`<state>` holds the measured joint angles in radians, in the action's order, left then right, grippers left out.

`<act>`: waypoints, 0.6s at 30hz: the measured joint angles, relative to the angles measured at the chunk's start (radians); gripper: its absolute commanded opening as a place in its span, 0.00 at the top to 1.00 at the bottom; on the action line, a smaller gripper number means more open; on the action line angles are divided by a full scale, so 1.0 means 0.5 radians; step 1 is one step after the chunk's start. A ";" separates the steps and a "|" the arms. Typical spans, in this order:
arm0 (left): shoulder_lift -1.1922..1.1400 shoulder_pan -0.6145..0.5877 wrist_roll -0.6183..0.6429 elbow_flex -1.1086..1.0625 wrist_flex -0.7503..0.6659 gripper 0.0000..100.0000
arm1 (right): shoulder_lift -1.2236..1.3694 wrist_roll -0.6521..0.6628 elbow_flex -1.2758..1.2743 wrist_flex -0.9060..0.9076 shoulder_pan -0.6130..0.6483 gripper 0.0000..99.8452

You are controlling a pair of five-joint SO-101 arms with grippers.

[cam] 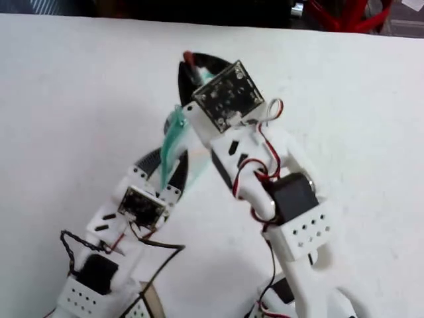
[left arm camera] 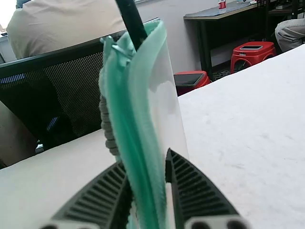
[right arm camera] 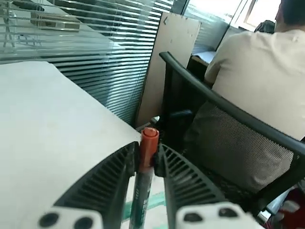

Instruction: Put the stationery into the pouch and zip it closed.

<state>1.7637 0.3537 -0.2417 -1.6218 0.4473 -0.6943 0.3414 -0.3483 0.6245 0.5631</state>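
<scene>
**Ribbed fingers [left arm camera: 190, 186] of the left pincer [left arm camera: 145, 160] clamp the pouch [left arm camera: 143, 109]; right pincer [right arm camera: 145, 149] grips a pen [right arm camera: 142, 188]**

Left wrist view: the left pincer is clenched on the pouch, with one finger on each face. The pouch is teal-edged with clear sides. It rises edge-on out of the pincer, above the white table [left arm camera: 248, 124]. At the end of the pouch farthest from the pincer, a dark pen shaft meets the zip edge beside a small metal loop [left arm camera: 119, 47]. Whether the pen's tip is inside the pouch cannot be told.

Right wrist view: the right pincer is clenched on the pen just behind its orange-red cap [right arm camera: 149, 135]. The cap sticks out past the fingertips. The dark barrel runs back between the two fingers toward the wrist, and the table lies beneath the pincer.

High view: the left pincer [cam: 171, 158] holds the pouch [cam: 175, 129] by its near end. The teal strip stretches away from this pincer toward the right pincer [cam: 185, 65]. The right pincer sits over the pouch's far end, with the pen's cap [cam: 190, 57] showing at its fingertips. Both arms are over the table [cam: 344, 99].
</scene>
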 measured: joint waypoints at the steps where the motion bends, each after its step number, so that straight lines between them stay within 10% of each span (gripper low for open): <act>1: 0.000 0.000 0.000 0.000 0.000 0.89 | 0.003 -0.012 0.021 0.055 -0.006 0.98; 9: 0.000 0.000 0.000 0.000 0.000 0.89 | 0.000 -0.046 0.147 0.436 -0.003 0.70; 18: 0.000 0.000 0.000 0.000 0.000 0.89 | 0.000 -0.049 0.516 0.697 0.021 0.80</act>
<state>1.7637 0.3537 -0.2417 -1.6218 0.4473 -0.6943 0.3168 -0.0905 0.9728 0.5738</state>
